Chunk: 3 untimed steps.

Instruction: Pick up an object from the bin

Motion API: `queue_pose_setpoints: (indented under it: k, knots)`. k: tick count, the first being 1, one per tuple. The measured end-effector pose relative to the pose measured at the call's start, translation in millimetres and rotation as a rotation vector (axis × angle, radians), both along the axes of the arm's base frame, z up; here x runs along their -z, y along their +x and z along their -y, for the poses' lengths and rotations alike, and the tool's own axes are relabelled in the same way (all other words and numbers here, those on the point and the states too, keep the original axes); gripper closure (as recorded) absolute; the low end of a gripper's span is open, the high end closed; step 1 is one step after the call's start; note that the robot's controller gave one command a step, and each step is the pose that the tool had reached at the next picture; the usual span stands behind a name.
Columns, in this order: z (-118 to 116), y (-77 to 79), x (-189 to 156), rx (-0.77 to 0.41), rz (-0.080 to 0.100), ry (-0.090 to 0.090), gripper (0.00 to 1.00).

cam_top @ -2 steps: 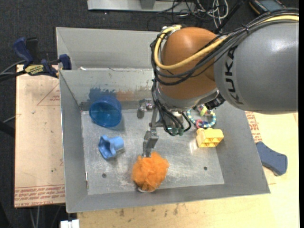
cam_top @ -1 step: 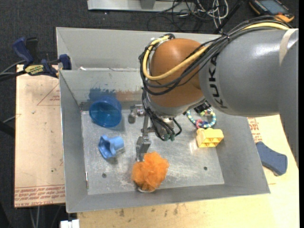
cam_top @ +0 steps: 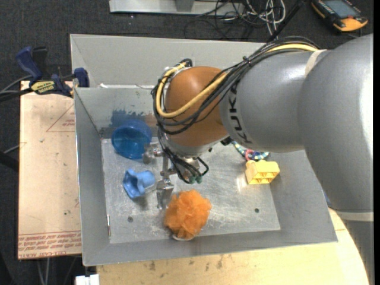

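Two things lie nearest the gripper [cam_top: 161, 186], which stands low over the bin [cam_top: 208, 245] floor, left of centre.
- Blue piece [cam_top: 136, 183]: small, crumpled, left of centre on the floor, just left of the gripper; whether they touch cannot be told. Bare floor separates it from the left wall.
- Orange ball [cam_top: 187, 214]: fuzzy, just below and right of the gripper, at the floor's front edge near the front wall.
- Gripper state: cannot be told, as the orange wrist cover and cables hide its upper part.
- Blue cup [cam_top: 129, 140]: on its side in the rear left corner, mouth facing forward, near the left and rear walls.
- Yellow block [cam_top: 262, 172]: right of centre, well apart from the ball, with open floor between them and about midway along the right side.
- Coloured item [cam_top: 254, 154]: small, just behind the block, partly under the arm [cam_top: 285, 100]; kind unclear.
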State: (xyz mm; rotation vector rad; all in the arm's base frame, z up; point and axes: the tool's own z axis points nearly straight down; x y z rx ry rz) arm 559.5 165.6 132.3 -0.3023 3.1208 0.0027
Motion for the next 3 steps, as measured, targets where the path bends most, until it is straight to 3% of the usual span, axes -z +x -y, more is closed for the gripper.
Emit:
queue_pose_setpoints:
  k: [1, 2, 3]
  knots:
    - [-4.4, -13.6, 59.3, 0.207, -0.007, 0.000, 1.00]
    - [-4.3, -13.6, 59.3, 0.208, -0.007, 0.000, 1.00]
    - [-2.6, -11.1, -128.1, 0.184, 0.000, 0.001, 1.00]
